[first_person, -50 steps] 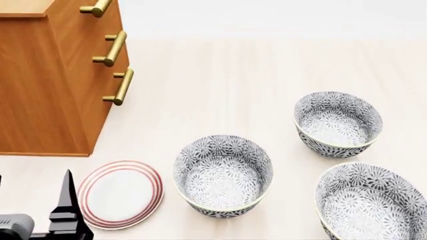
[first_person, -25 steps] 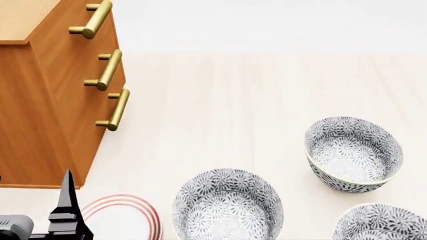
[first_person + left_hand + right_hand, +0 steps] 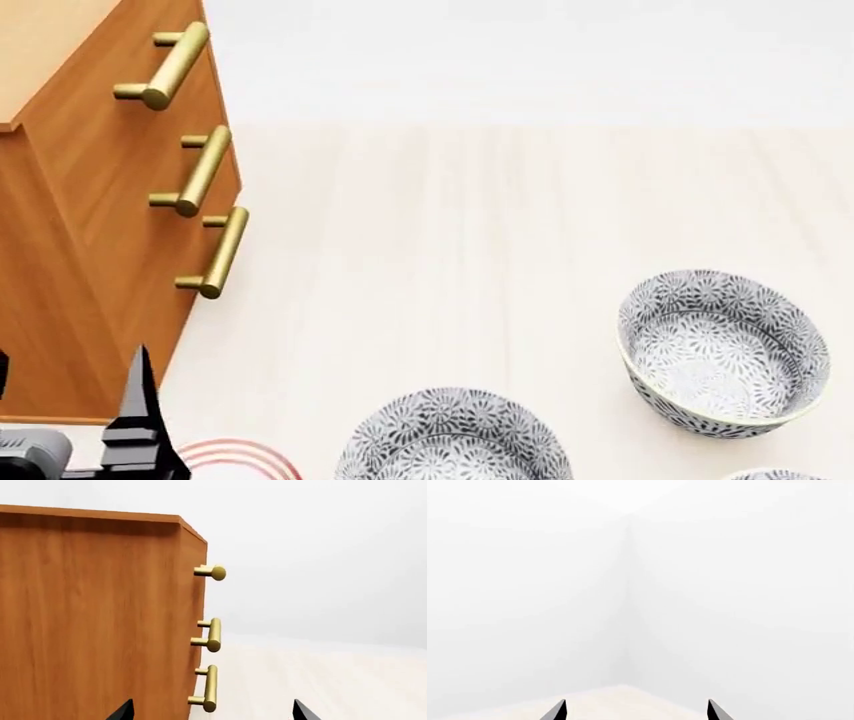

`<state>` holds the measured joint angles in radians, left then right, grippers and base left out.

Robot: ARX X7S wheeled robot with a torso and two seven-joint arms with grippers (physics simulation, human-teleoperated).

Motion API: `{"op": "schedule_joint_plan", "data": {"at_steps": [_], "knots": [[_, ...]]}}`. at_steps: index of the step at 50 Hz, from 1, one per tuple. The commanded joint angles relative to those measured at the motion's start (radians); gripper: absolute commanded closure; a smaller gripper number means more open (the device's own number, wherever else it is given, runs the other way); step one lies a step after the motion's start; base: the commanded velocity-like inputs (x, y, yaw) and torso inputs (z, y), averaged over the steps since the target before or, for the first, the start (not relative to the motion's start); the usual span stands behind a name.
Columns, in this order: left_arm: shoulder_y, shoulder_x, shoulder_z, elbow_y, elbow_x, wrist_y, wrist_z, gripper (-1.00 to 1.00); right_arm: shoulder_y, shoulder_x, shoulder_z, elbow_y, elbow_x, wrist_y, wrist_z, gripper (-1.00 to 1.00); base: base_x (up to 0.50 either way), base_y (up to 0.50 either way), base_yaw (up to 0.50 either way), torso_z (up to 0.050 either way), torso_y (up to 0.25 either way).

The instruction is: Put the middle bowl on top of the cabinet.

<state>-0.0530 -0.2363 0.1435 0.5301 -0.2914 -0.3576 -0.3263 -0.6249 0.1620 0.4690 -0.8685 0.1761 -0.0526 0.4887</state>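
Note:
Three look-alike grey-and-white floral bowls show in the head view. One bowl (image 3: pixel 454 440) is cut by the bottom edge at the centre. A whole bowl (image 3: pixel 721 350) stands at the right, and a sliver of the third bowl (image 3: pixel 778 474) peeks in at the bottom right. I cannot tell which is the middle bowl. The orange-brown cabinet (image 3: pixel 94 230) with brass handles fills the left side, and its side (image 3: pixel 93 620) faces the left wrist view. My left gripper (image 3: pixel 134 435) hangs open near the cabinet's base; its tips (image 3: pixel 213 714) hold nothing. My right gripper (image 3: pixel 637 714) is open and empty, facing bare wall.
A white plate with red rings (image 3: pixel 234 460) lies at the bottom edge between my left gripper and the centre bowl. Pale wooden tabletop (image 3: pixel 467 230) stretches from the cabinet front to the bowls. The brass handles (image 3: pixel 200 170) stick out from the cabinet front.
The head view has lifted: the bowls and plate have slid down toward the bottom edge, and more of the cabinet's front and handles shows. The left gripper keeps its place in the view.

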Motion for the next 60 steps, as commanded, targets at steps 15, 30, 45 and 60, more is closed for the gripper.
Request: {"op": "schedule_joint_plan", "data": {"at_steps": [15,30,45,60], "knots": [[-0.074,0.156,-0.076,0.071,-0.558,-0.333,-0.094,-1.00,-0.006,-0.011,-0.022,-0.010,-0.026,-0.021,0.019,-1.00,0.00,0.00,0.00,0.000,0.000],[-0.036,0.205,-0.058,0.111,-0.785,-0.373,-0.238,-1.00,0.014,-0.005,-0.051,0.011,-0.040,-0.030,0.025,-1.00,0.00,0.00,0.00,0.000,0.001],[0.011,0.163,0.103,0.086,-0.478,-0.232,-0.233,-1.00,-0.003,0.002,-0.037,0.028,-0.019,-0.062,0.023,-1.00,0.00,0.00,0.00,0.000,0.000],[0.015,0.143,0.156,0.028,-0.459,-0.164,-0.163,-1.00,-0.014,0.007,-0.036,0.023,-0.018,-0.062,0.028,-1.00,0.00,0.00,0.00,0.000,0.000]]}}
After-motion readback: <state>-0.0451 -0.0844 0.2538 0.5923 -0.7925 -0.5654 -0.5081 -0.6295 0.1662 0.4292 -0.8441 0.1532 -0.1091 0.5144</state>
